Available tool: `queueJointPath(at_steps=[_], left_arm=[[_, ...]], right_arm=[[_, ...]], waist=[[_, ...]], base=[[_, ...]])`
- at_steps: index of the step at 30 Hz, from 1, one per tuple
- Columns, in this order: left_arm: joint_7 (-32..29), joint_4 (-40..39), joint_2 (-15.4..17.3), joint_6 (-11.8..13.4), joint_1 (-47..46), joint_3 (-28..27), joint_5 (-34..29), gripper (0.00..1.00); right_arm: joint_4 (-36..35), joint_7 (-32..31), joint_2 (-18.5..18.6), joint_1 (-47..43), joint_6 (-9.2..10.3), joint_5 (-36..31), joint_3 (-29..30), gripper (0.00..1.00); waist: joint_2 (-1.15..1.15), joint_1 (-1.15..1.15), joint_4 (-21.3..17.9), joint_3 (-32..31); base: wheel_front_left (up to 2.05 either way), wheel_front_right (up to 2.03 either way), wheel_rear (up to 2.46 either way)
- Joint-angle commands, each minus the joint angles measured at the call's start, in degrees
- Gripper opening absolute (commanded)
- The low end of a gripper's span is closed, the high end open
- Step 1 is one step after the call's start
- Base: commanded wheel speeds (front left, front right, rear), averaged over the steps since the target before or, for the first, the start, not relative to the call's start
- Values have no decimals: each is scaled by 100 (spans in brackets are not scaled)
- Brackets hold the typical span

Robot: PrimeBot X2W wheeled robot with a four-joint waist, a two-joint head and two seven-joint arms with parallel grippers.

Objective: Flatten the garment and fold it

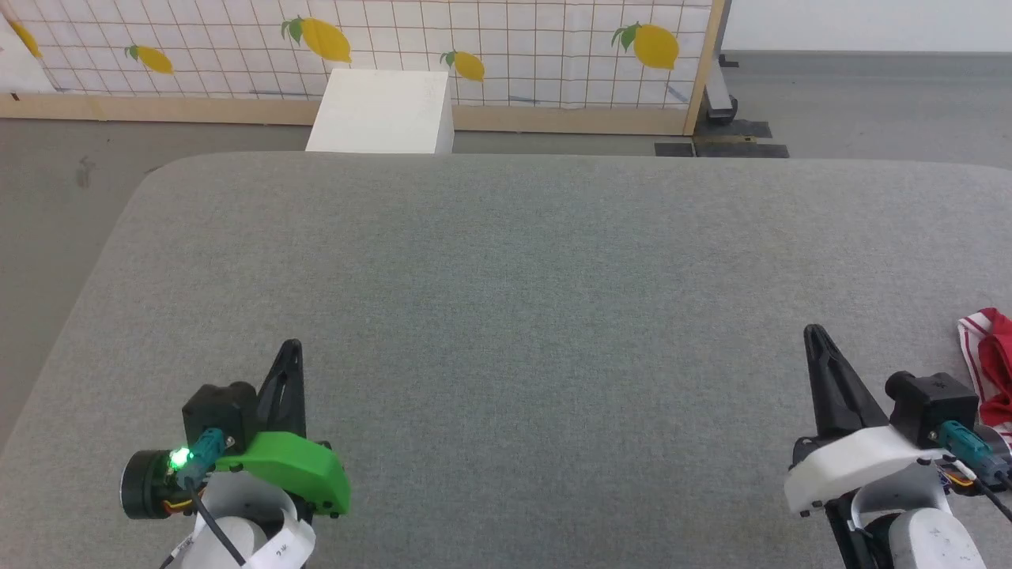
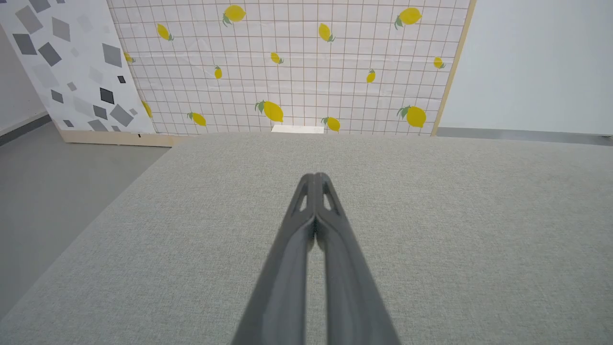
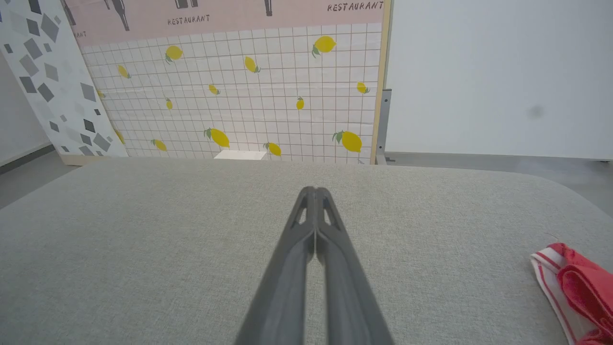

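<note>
A small part of the red garment (image 1: 995, 367) with red-and-white striped trim lies at the far right edge of the grey table (image 1: 522, 269), mostly cut off by the head view's border. In the right wrist view the garment (image 3: 577, 287) lies bunched at the lower right. My right gripper (image 1: 814, 333) hovers just left of it, shut and holding nothing, its tips (image 3: 314, 191) together. My left gripper (image 1: 291, 348) is at the lower left over bare table, shut and holding nothing, fingertips (image 2: 314, 178) touching.
A white box (image 1: 383, 111) stands on the floor beyond the table's far edge. Behind it runs a lemon-print grid panel (image 1: 490, 39) with a wooden base. Grey floor lies to the left of the table's rounded corner.
</note>
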State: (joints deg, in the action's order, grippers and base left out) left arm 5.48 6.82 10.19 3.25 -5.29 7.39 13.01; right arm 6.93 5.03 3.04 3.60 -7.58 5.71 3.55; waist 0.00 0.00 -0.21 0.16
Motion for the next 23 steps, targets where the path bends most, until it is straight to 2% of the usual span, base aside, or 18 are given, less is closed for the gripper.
queueJointPath(at_steps=[1,23], left_arm=[[-39,-43,-52,-35,108,-49,-85,0],[-219,-270,-293,-138,258,-294,-516,0]], right_arm=[[-60,-34,-8,-85,4,-72,-24,0],[-284,-200,-11,-182,6,-249,-142,0]], waist=[[0,0,1,0],[0,0,8,-6]], base=[[0,0,0],[0,0,0]])
